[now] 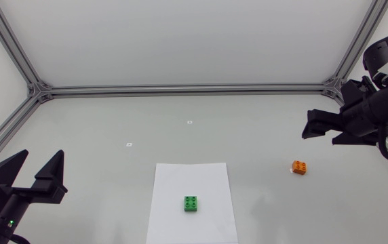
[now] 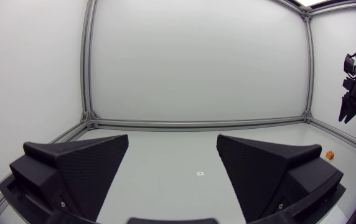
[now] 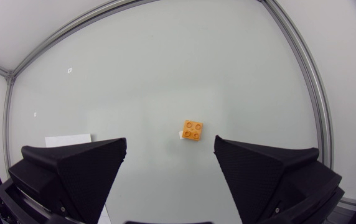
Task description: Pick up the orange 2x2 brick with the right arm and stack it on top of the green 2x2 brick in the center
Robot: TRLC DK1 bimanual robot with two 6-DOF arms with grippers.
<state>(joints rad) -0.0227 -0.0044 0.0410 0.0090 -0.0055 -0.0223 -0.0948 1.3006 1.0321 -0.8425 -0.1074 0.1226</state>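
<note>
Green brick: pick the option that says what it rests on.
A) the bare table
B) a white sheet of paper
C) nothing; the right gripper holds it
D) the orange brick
B: in the head view the green brick sits on the white sheet of paper, well apart from the orange brick and from both arms.

Head camera looks down on the table [image 1: 99, 129]; left wrist looks across it, right wrist downward (all share the orange brick [image 1: 300, 167]).
</note>
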